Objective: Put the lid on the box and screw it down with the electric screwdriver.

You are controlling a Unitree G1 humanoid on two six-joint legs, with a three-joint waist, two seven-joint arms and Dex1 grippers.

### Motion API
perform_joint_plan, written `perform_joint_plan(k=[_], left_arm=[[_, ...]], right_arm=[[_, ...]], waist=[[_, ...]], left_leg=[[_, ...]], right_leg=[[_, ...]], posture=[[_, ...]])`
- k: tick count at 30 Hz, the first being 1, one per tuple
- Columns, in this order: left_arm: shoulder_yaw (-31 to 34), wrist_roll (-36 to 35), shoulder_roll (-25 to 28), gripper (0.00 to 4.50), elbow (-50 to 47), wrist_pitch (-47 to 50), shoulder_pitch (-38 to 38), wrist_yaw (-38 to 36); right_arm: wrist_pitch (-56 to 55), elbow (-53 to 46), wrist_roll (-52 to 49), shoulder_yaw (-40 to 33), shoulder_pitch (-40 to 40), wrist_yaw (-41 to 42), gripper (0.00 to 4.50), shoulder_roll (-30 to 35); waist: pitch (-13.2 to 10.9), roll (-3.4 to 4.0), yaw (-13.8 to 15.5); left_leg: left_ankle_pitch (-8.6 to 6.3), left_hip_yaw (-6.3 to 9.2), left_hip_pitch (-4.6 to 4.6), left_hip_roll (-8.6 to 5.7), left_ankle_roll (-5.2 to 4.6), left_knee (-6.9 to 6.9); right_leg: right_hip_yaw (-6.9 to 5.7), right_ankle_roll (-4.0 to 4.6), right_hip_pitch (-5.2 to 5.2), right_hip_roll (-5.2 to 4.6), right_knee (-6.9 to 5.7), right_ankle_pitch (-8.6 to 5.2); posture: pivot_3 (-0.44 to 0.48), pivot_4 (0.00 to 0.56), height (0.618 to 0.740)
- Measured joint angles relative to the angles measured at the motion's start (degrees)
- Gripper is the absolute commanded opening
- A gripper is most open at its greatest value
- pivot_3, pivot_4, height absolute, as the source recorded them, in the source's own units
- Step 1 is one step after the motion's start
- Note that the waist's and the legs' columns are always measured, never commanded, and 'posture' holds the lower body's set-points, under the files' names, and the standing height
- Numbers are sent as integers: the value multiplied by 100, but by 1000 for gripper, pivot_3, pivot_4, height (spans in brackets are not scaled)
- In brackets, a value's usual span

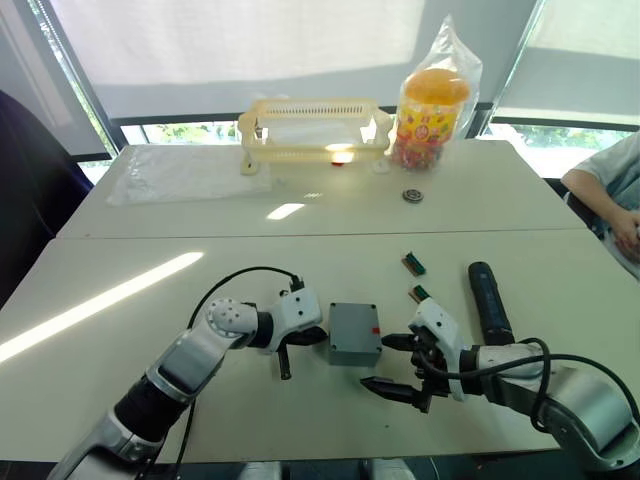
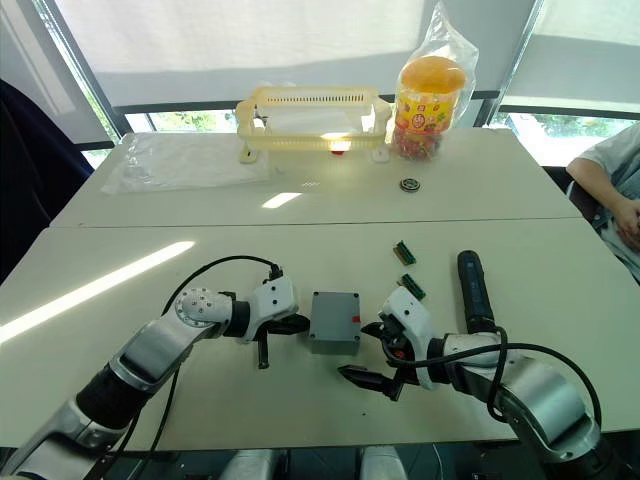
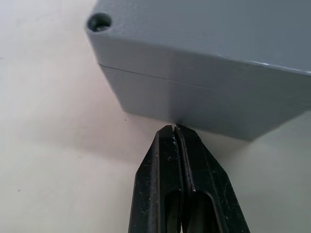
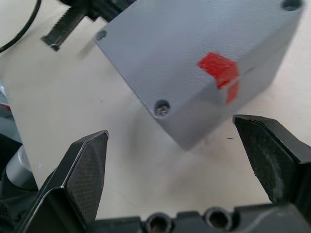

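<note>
One box [image 1: 355, 333], lid [image 4: 165, 53] seated on it; one screwdriver [image 1: 490, 299]; two connectors [image 1: 414, 264]. Left gripper [image 3: 174, 130] closed, empty, tips at box side. Right gripper [image 1: 390, 365] wide open, empty.

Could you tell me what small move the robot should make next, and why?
Probably swing the right gripper over to the screwdriver and grasp it. The lid already sits on the box, with a seam along the side and screws in the corner holes. The right gripper hangs open beside the box holding nothing; the left gripper is shut, its tips at the box's other side.
</note>
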State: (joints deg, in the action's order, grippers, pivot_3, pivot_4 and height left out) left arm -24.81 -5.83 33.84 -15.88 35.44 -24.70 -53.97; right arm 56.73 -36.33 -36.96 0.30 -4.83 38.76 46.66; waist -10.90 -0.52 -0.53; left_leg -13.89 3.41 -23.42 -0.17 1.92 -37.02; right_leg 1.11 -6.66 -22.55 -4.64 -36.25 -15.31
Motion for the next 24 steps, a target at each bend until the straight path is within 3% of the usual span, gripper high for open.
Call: perform_joint_plan(k=[4,8,15,20,22,24], left_arm=[[583,-351,255,0,-316,401,-29,-77],[1138,-967,74,0,-548,879,-305,-65],[1482,-1483,-338,0,-498,1276,-735,305],[1446,-1491,-435,0,-506,1307,-728,593],[1439,-1507,-448,0,-523,1311,-701,651],[1437,-1538,-437,0,-540,1333,-649,696]], right_arm=[[644,-27,-1165,-1566,-125,72,4487,180],[605,452,-1602,-2126,-912,-128,4487,58],[-1803,3532,978,-309,-2160,-434,4487,-578],[-3038,5316,1838,-20,-2820,-496,4487,-1188],[-3321,5620,1989,-11,-2933,-487,3962,-1250],[-3616,5927,2053,-44,-3027,-439,3130,-1407]], waist=[[0,-2,8],[0,-2,-8],[-2,0,-38],[-3,3,-39],[-3,3,-38],[-3,3,-38]], left_leg=[[0,3,4,2,0,-1],[0,0,4,1,0,-2],[0,-11,2,-1,0,2],[1,-13,-2,-1,2,4],[1,-13,-1,-1,2,3],[2,-12,0,-1,3,3]], right_leg=[[-3,1,6,1,0,0],[-2,0,8,1,0,0],[5,-13,-7,2,-7,7],[9,-15,-20,2,-21,8],[9,-15,-19,2,-22,8],[9,-15,-16,2,-22,9]], posture=[[0,150,740],[0,150,740],[0,150,740],[0,150,740],[0,150,740],[0,150,740]])
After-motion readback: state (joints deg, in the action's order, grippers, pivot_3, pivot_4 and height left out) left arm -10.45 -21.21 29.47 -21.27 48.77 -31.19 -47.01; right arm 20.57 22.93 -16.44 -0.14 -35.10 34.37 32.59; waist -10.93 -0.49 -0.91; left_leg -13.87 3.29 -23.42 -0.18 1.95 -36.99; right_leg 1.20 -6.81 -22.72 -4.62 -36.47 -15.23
